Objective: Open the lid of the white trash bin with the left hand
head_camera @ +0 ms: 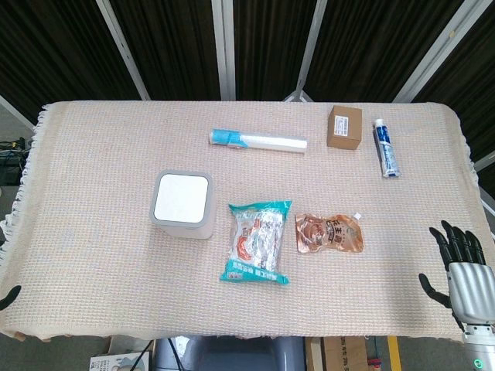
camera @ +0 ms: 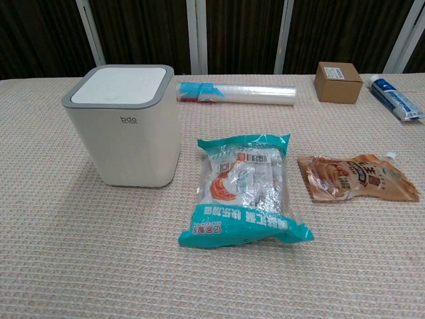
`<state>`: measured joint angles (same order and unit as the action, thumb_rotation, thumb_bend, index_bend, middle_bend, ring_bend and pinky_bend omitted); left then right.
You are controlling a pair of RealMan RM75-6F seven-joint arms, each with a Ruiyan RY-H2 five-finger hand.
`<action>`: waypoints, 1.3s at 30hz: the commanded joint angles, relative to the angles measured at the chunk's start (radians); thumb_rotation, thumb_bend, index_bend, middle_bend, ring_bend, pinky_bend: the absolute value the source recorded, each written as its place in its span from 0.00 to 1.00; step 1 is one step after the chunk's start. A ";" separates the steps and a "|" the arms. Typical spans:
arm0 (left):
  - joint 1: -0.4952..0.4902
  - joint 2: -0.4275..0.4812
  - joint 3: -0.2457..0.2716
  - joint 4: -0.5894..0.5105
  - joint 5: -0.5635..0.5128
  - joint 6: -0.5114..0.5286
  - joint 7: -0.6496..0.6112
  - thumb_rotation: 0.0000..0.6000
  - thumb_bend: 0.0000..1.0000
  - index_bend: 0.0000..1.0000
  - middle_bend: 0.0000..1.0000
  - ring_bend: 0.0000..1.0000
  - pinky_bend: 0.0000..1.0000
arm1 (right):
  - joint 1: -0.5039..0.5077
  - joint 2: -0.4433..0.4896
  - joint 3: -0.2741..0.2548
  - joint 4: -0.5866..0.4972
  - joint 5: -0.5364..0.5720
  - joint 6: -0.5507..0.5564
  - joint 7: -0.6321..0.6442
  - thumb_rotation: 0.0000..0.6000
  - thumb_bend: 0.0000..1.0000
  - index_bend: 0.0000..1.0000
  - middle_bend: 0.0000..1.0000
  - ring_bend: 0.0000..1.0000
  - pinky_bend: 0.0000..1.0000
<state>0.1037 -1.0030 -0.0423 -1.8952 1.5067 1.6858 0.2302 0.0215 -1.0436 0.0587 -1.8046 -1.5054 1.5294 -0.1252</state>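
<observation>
A: Down at the near left corner only a dark fingertip of the left hand [head_camera: 9, 296] showed at the table's edge. Whether it was spread or curled, I couldn't tell; nothing was visibly in it.

B: And the right hand [head_camera: 462, 267] sat at the near right corner, fingers spread wide, gripping nothing, well apart from everything.

A: Out from the left hand, the white trash bin [head_camera: 183, 205] stood upright on the left half of the woven tablecloth [head_camera: 93, 154], its lid [camera: 119, 85] flat and closed inside a grey rim.

B: I'd have judged it a light, stiff plastic box, smooth-sided and a bit slippery, so it might skid on the cloth if shoved sideways. The lid looked like a press panel or a flap; the take-hold spot was probably the lid's top or its edge at the grey rim, not the walls.

A: Any writing?

B: "bdo" on the bin's front, plain in the chest view. Just beside the bin lay a teal snack packet [camera: 243, 191] with Chinese characters I couldn't read clearly, then a brown sauce pouch [camera: 355, 178], print too small.

A: Further back were a roll of cling film [camera: 236, 94], a small cardboard box [camera: 338, 81] with a white label, and a blue-and-white tube [head_camera: 387, 148], all lettering illegible.
</observation>
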 commanded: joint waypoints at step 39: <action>-0.353 0.149 -0.143 -0.101 -0.044 -0.420 0.048 1.00 0.40 0.22 0.65 0.61 0.60 | 0.006 -0.006 -0.019 -0.032 0.034 -0.048 -0.097 1.00 0.30 0.12 0.01 0.01 0.00</action>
<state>-0.1728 -0.8851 -0.1437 -1.9552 1.5080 1.3508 0.2340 0.0274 -1.0496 0.0399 -1.8364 -1.4721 1.4818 -0.2212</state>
